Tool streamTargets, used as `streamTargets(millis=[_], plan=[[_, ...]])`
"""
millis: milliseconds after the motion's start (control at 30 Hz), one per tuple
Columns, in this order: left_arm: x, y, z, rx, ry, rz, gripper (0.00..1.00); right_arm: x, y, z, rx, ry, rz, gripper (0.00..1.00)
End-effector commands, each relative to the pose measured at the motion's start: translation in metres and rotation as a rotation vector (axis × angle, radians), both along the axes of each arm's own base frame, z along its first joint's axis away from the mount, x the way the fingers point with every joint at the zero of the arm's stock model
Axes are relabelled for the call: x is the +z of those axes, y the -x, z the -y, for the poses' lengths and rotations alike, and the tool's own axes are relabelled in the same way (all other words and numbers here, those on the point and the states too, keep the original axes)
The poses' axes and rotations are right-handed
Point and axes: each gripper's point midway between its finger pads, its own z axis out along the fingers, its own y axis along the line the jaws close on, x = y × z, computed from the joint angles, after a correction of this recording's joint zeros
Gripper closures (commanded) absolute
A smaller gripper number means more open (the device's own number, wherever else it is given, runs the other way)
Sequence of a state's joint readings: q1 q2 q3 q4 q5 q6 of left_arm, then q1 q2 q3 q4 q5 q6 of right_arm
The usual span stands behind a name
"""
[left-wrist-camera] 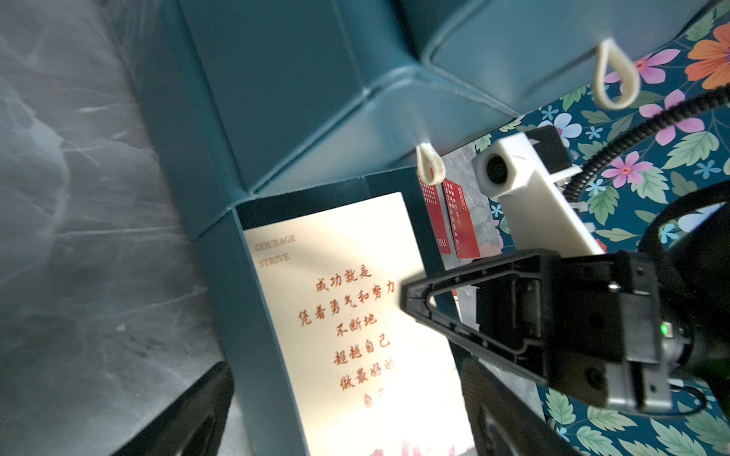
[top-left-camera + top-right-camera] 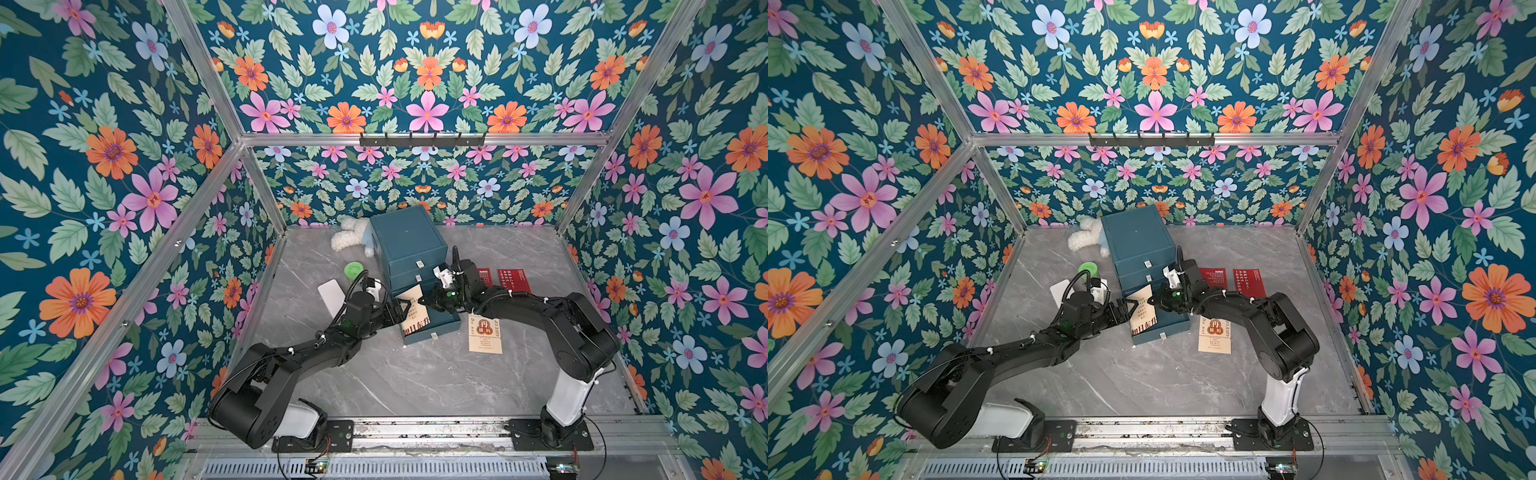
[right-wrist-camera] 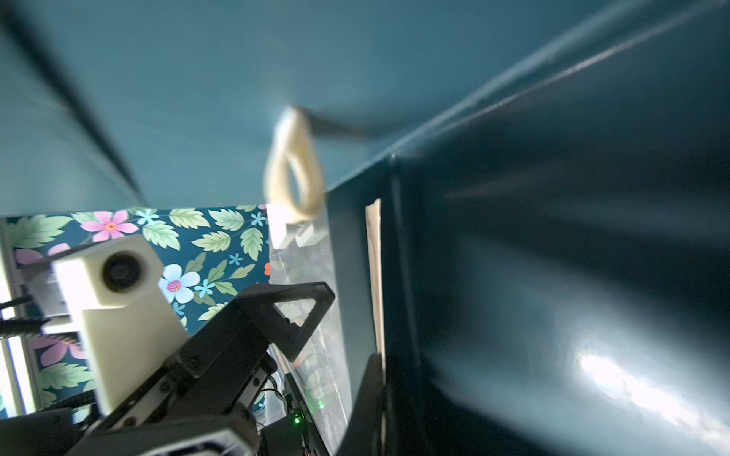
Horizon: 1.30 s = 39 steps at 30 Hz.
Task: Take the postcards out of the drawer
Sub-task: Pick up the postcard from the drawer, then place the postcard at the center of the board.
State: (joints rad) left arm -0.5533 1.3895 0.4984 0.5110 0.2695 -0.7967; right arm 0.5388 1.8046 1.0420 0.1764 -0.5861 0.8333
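Currently on the fourth and last card; the others are already out.

Far left: white block on the table, not a task item; ignore it.

Left gripper: at the left side of the open bottom drawer, jaws spread wide, holding nothing; just beside the card's left edge.

Centre: cream postcard in the drawer stands tilted, its far end raised above the drawer rim and its near end down inside; orange-brown print faces the left wrist view.

Right gripper: jaws closed fully; the tips sit on the card's right edge and appear to pinch it. In the right wrist view the card shows edge-on running into the finger, so I judge this a grip, though the contact itself is partly hidden.

Right of the drawer: cream postcard on the table, near side; two red postcards lie side by side farther back, all clear of the drawer.

Step in hand: extracting the final card. Next move calls for lifting it up past the drawer's right wall, carrying it right and laying it flat beside the others; the thin card may bend or slip, so lift gently; the left jaws need to stay clear.
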Motion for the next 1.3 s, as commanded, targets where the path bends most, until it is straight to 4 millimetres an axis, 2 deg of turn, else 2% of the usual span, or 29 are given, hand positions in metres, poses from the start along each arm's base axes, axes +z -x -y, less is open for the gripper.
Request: streamTargets(millis=[0, 200, 333, 700, 900, 1033, 1267], plan=[[0.005, -0.006, -0.007, 0.032, -0.036, 0.032, 0.07, 0.011, 0.002, 0.008, -0.002, -0.007, 0.014, 1.00], [0.011, -0.012, -0.010, 0.055, -0.051, 0.053, 0.06, 0.031, 0.014, 0.037, -0.009, -0.030, 0.008, 1.00], [0.014, -0.015, -0.005, 0.047, -0.042, 0.057, 0.06, 0.039, 0.028, 0.066, -0.005, 0.060, 0.026, 1.00], [0.014, -0.021, 0.002, 0.029, -0.035, 0.052, 0.06, 0.034, 0.067, 0.193, -0.128, 0.423, -0.045, 0.99], [0.016, -0.022, 0.004, 0.024, -0.032, 0.057, 0.06, 0.023, 0.081, 0.251, -0.243, 0.550, -0.101, 0.99], [0.014, -0.023, 0.005, 0.021, -0.033, 0.053, 0.06, 0.015, 0.081, 0.278, -0.318, 0.562, -0.133, 0.99], [0.016, -0.022, 0.005, 0.020, -0.027, 0.056, 0.06, 0.010, 0.061, 0.299, -0.373, 0.619, -0.125, 0.99]])
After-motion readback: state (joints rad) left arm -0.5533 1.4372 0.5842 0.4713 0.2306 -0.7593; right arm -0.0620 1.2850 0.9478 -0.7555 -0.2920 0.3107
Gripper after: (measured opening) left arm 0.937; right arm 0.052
